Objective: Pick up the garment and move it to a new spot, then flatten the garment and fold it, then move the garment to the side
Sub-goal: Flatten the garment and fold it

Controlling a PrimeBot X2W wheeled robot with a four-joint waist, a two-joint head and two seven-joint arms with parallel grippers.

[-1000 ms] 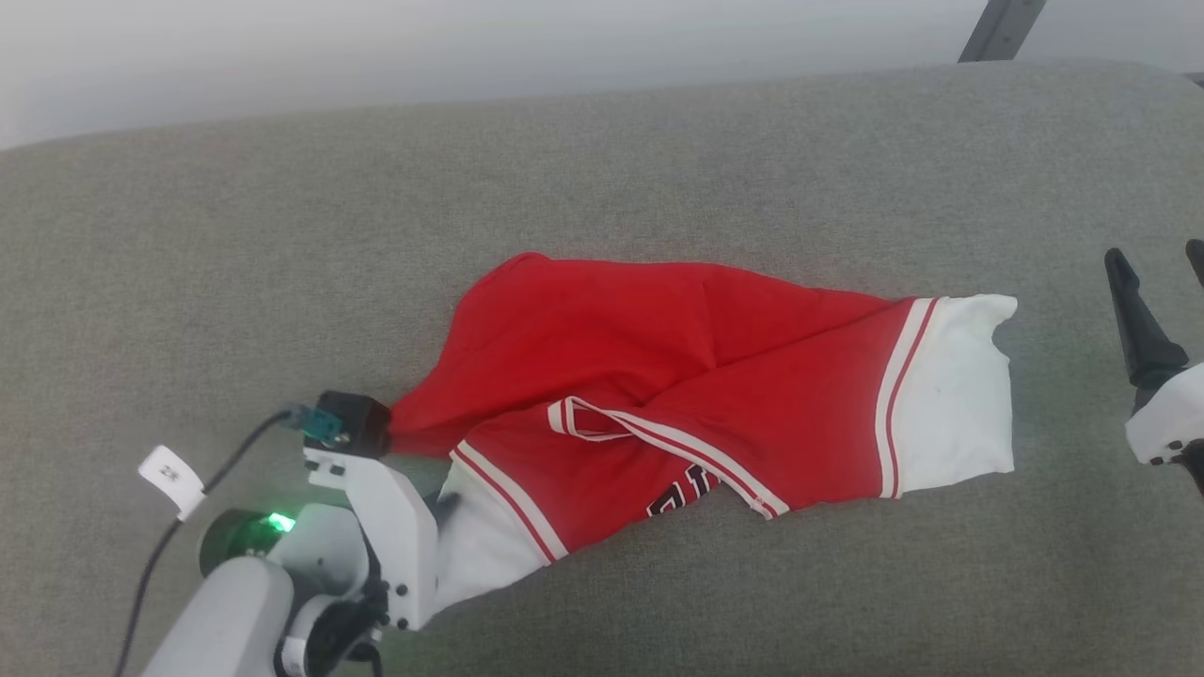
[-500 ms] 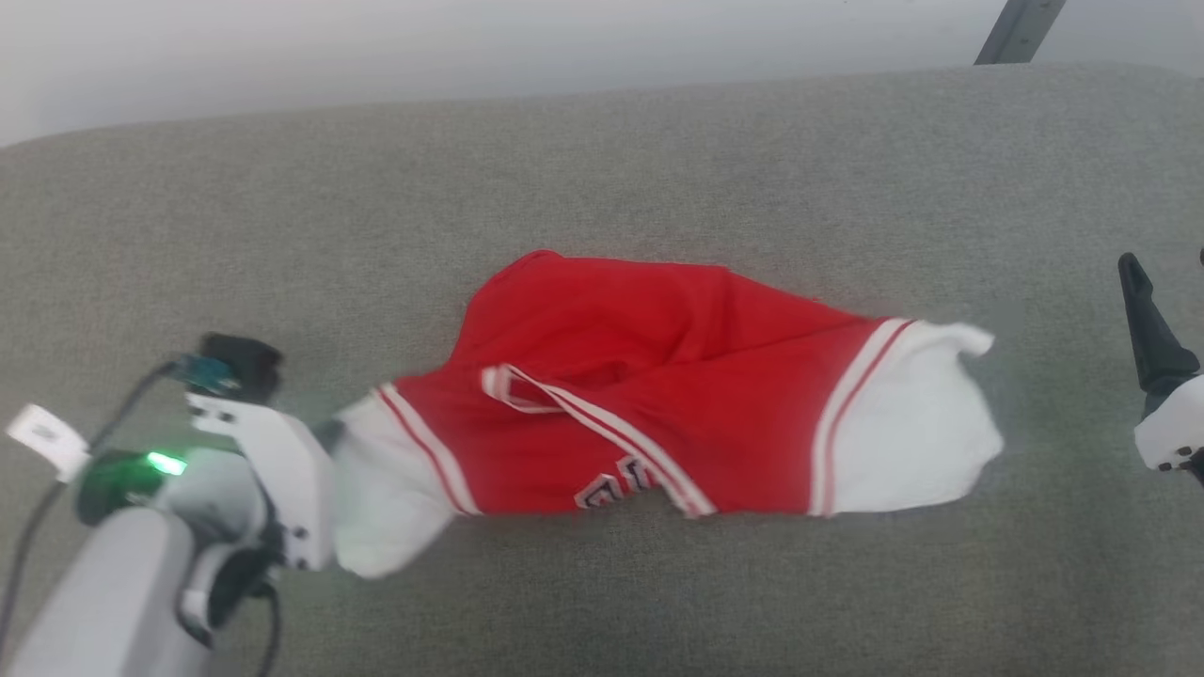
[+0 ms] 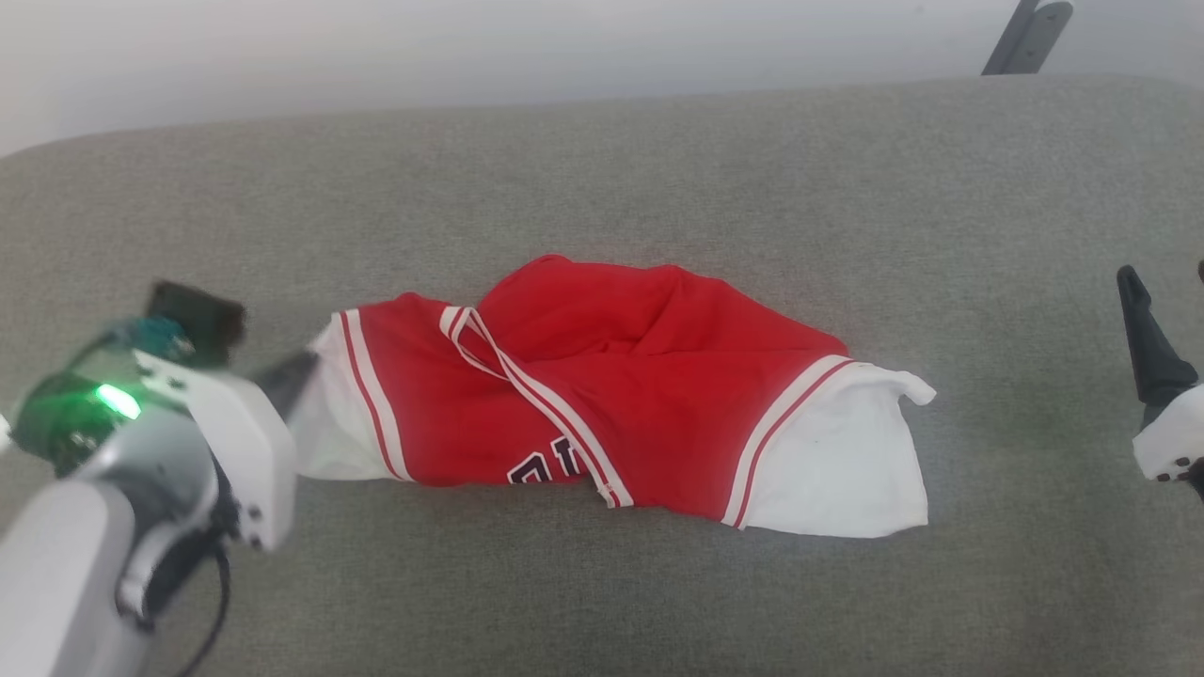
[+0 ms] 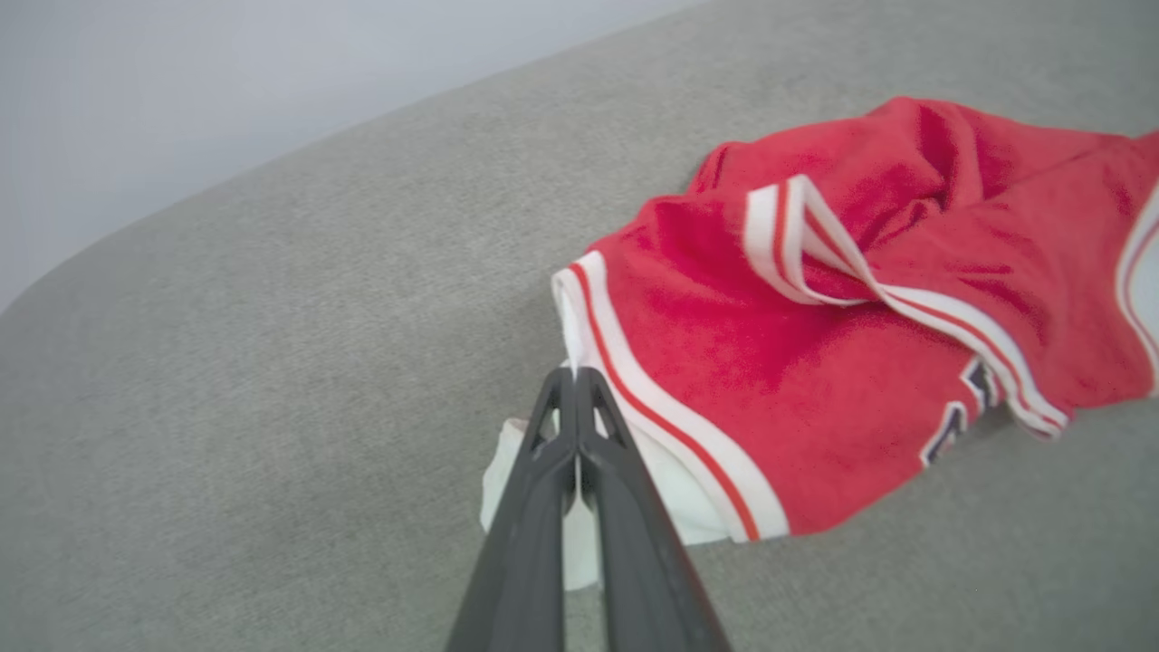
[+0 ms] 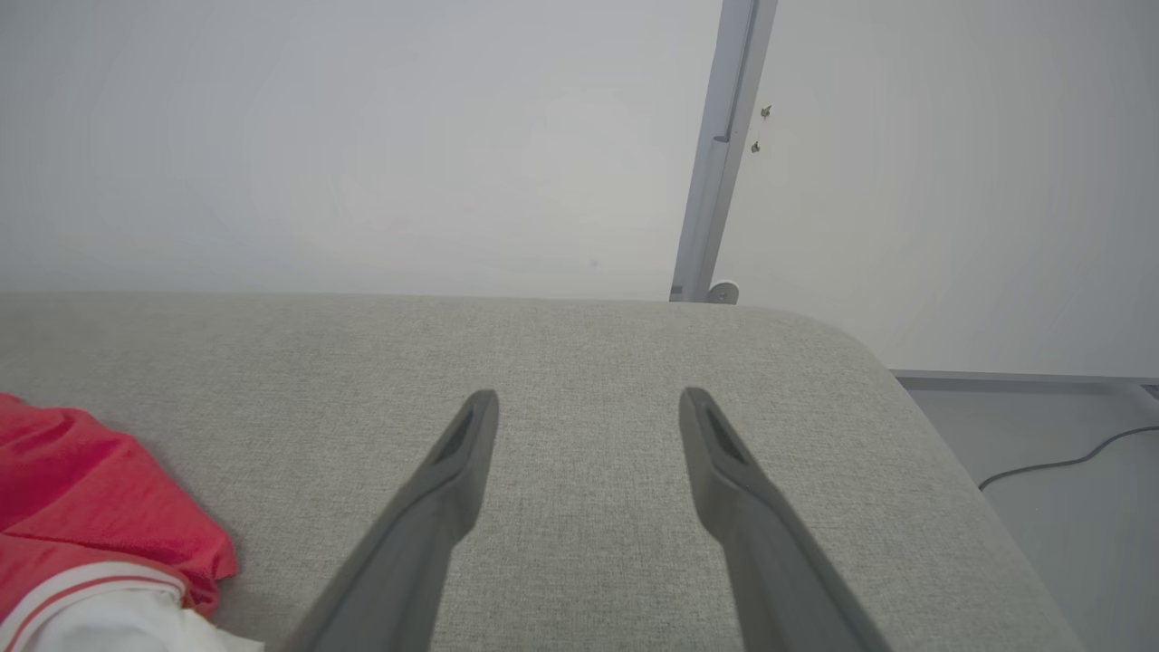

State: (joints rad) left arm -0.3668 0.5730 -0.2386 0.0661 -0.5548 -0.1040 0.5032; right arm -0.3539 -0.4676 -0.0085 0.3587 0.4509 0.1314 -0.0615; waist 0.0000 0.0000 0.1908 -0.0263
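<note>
Wide grey padded tabletop, and the garment lies bunched across its middle, red body rumpled, not flat at all. And it has travelled! A second ago the bundle sat further toward the robot's right, with its left white end tucked down near the front edge. Now the whole shirt has slid leftward and that end is drawn out to the side. The camera has drifted a little too, but the cloth has shifted the other way, so the drag is real.

The left tool is doing the work: fingers pressed tight together, clamped on the left white sleeve end right at its striped band. A second ago it was only settling onto the cloth; now the pinch is made and it is hauling.

The right tool hangs over bare tabletop at the far right, fingers spread wide, nothing in them, well apart from the other white sleeve end, which lies flat on the cloth.

So the relocating step looks underway, one-handed. Flattening and folding are not yet begun: the striped collar runs twisted across the red, and the dark lettering is half buried in a fold at the near edge.
</note>
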